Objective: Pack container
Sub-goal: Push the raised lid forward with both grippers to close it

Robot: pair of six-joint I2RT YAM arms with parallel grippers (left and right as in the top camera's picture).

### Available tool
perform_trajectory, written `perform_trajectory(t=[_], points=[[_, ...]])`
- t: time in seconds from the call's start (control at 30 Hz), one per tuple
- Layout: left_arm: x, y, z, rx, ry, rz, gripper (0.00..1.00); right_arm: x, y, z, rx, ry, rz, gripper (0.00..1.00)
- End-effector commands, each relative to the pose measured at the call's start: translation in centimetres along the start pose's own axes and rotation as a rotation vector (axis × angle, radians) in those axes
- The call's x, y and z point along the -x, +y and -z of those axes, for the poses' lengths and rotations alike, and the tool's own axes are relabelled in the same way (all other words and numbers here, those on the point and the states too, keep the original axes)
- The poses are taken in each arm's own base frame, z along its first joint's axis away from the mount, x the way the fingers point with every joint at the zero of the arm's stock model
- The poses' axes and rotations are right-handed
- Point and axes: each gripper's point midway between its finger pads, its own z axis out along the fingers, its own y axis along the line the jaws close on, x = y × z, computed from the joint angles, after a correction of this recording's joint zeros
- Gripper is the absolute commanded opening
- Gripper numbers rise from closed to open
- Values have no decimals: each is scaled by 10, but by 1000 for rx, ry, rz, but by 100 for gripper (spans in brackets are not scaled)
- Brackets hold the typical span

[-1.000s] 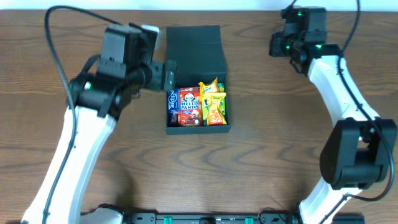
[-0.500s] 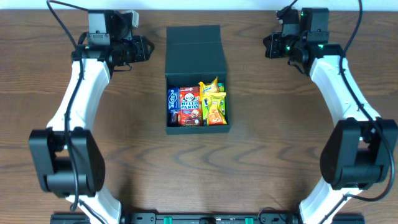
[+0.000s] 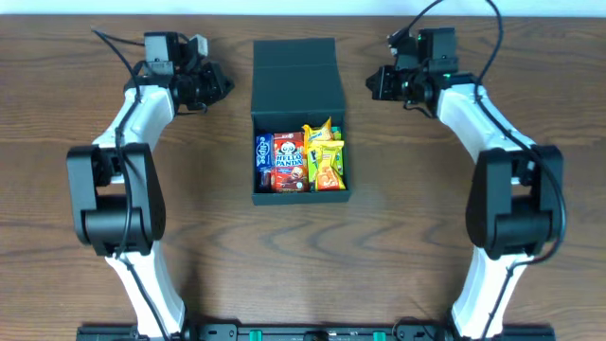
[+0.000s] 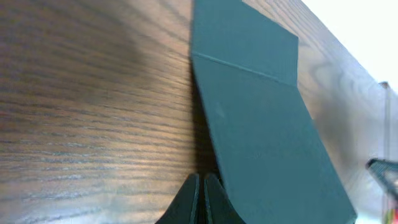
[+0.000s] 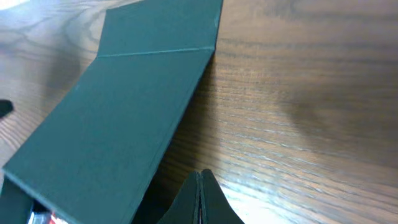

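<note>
Dark container (image 3: 295, 71) between left hand (image 3: 220, 83), right hand (image 3: 376, 83)

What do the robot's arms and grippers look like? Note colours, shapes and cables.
The left arm and right arm have white links and bulky black joint housings. Thin black cables loop from the wrists. The left gripper and right gripper have dark, tapered fingers.

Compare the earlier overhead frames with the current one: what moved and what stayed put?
The left claw pulled back from the container's left wall, down to just left of the open lid, its arm folding back. The right claw moved left, toward the open lid. Neither holds anything. The container and the snack packets inside it stayed as they were.
</note>
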Motion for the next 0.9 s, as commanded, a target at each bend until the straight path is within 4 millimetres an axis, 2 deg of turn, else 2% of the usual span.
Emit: perform_trajectory(t=[0.0, 0.17, 0.27, 0.5, 0.67, 0.87], points=[[-2, 7, -8, -56, 35, 124, 6, -6, 9, -11, 79, 24, -95, 2], [-8, 7, -30, -146, 118, 177, 6, -13, 7, -30, 113, 37, -167, 1], [-8, 10, -39, -160, 153, 211, 6, -16, 8, -35, 127, 48, -183, 2], [-2, 4, -41, -174, 151, 198, 6, -28, 3, -48, 130, 81, -266, 2], [-5, 2, -44, -175, 160, 197, 6, -40, 8, -66, 198, 116, -327, 2], [-14, 7, -50, -164, 189, 221, 5, -44, 9, -74, 211, 123, -360, 2]])
